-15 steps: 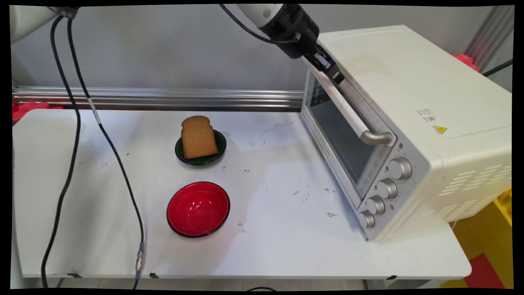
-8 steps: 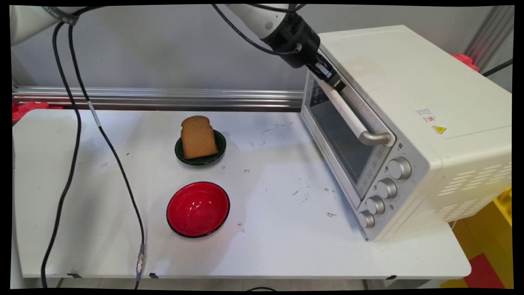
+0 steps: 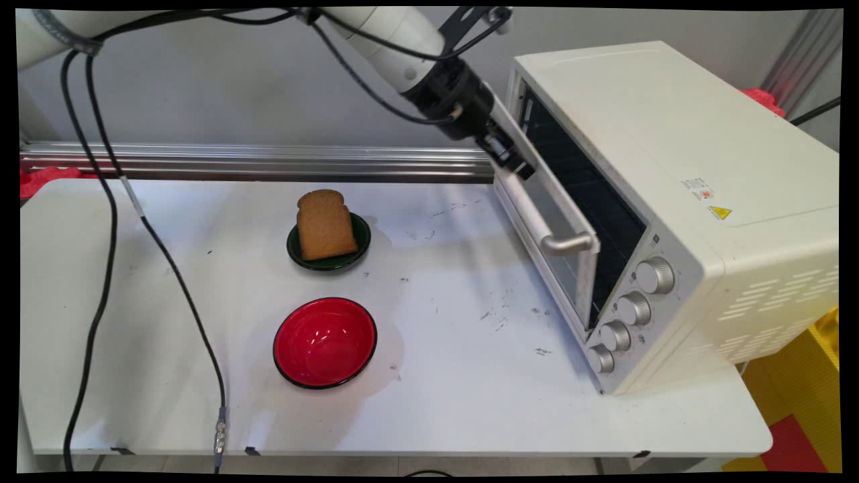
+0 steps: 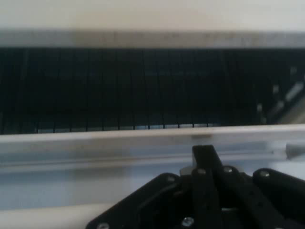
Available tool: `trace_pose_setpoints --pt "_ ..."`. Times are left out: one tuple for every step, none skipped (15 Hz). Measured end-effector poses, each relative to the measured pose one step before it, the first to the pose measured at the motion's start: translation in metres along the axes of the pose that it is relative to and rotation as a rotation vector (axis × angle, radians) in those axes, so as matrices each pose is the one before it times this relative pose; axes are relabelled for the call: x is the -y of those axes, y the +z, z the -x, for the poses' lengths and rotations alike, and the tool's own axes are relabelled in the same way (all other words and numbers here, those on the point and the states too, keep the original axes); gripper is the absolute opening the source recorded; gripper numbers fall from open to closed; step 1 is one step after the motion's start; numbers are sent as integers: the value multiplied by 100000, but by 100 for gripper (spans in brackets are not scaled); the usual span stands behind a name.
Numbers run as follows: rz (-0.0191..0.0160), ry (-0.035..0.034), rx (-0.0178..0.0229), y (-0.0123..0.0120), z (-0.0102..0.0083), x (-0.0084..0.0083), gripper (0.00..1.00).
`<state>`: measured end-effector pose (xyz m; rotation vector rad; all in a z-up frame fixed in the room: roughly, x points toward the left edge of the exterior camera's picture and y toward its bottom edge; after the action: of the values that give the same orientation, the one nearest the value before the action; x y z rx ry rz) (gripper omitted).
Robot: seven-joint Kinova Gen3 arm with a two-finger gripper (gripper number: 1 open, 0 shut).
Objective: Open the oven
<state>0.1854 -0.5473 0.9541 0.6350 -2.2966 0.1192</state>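
At the oven (image 3: 678,174) door's (image 3: 564,235) far end, our shut claw (image 3: 513,159) is at the handle (image 3: 537,218); door tilted partly open. Toast (image 3: 325,225) and red bowl (image 3: 325,342) lie well apart, tableward.

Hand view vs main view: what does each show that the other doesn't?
Only the hand view: the dark wire rack inside the oven, seen over the door's top edge.

Only the main view: the bread slice on a green plate, the red bowl, the oven's knobs, the white table.

Both: the gripper at the handle of the partly open oven door.
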Motion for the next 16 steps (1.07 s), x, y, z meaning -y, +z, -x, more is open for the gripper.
trace_pose_setpoints --pt "263 101 1046 -182 575 -38 0" --pt "168 23 994 -211 600 -17 0" --pt "311 101 1208 -208 716 -37 0" --pt "218 140 716 -109 410 -26 0" --pt "222 69 1108 -194 710 -18 0" --pt "73 -33 643 -136 481 10 0" --pt "145 33 1005 -162 738 -9 0" --pt "78 -30 620 -94 491 5 0" --pt "135 -25 947 -128 761 -3 0" --pt "92 104 596 -36 450 -1 0" --pt "-68 -7 744 -95 771 23 0" --pt "-141 -64 445 -94 576 -25 0" --pt "-211 34 540 -38 756 41 0" --pt "-187 -13 442 16 849 59 0" --pt "-187 -40 329 45 834 40 0" --pt "-115 -27 75 56 699 37 0"
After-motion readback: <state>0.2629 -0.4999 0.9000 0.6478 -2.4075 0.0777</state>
